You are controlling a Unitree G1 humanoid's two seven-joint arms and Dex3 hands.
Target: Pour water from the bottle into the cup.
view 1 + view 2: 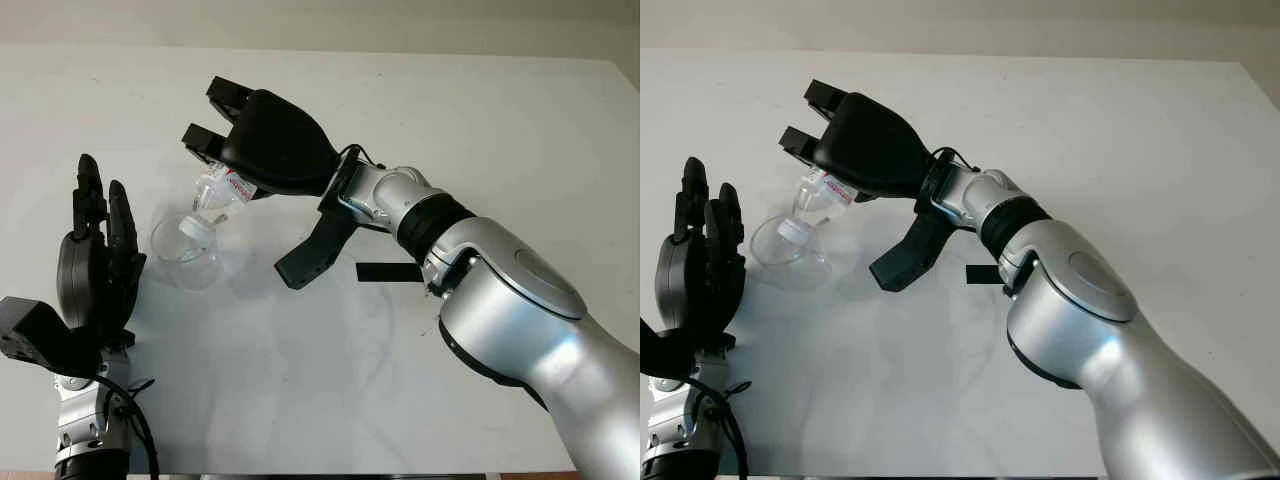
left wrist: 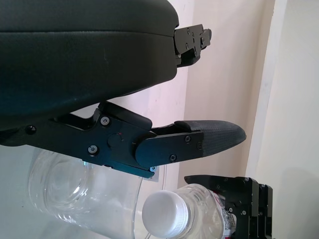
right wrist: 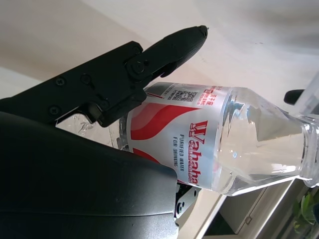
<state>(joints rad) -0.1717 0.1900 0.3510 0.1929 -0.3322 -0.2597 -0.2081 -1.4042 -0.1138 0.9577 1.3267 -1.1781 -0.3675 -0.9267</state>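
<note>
Right hand (image 1: pixel 262 140) tips capped bottle (image 1: pixel 215 195) over cup (image 1: pixel 185 255).

I am reading "Wahaha" in red letters on the white and red label (image 3: pixel 184 134) of the bottle (image 3: pixel 234 144) that my right hand (image 1: pixel 270 140) is gripping. Under the brand I am making out small dark print that seems to say "PURIFIED WATER FOR DRINKING". A small square code is sitting near the label's edge beside a line of red characters too small for me to read. From my head cameras the label is showing as red and white, with no letters legible.
</note>
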